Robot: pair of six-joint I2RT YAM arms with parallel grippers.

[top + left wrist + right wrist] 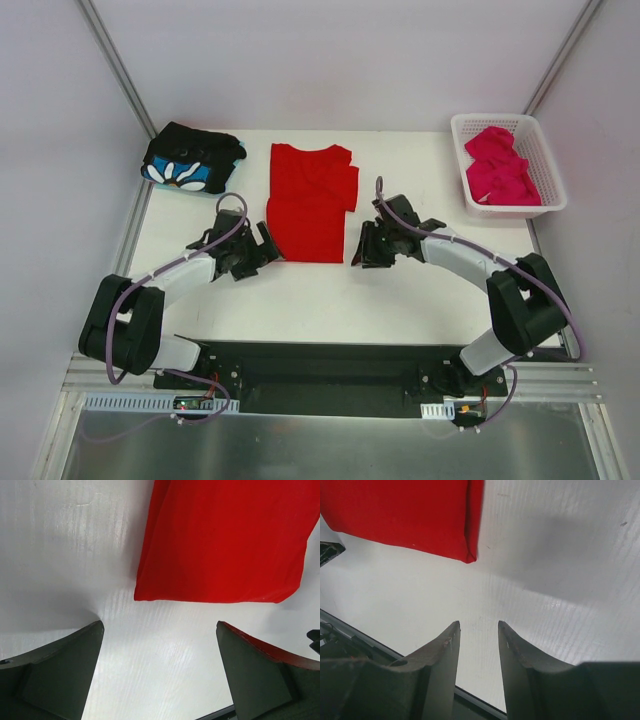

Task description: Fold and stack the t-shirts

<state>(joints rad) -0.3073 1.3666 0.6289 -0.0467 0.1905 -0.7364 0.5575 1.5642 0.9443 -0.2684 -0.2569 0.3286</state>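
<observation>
A bright red t-shirt (pixel 310 200) lies folded flat in the middle of the white table (pixel 420 295). A black t-shirt with blue-and-white flowers (pixel 192 160) sits folded at the back left. A magenta-pink t-shirt (pixel 500 165) lies crumpled in the basket. My left gripper (pixel 262 250) is just off the red shirt's near left corner, open wide, with only bare table between its fingers (pixel 160 625); the red shirt (pixel 225 540) lies just ahead. My right gripper (pixel 362 250) is off the near right corner, its jaws narrowly apart and empty (pixel 479 624), with the shirt's corner (pixel 405 515) ahead to its left.
A white plastic lattice basket (pixel 505 122) stands at the back right corner. White walls and metal posts close in the table at left, right and back. The black base plate (pixel 330 365) of the arms runs along the near edge.
</observation>
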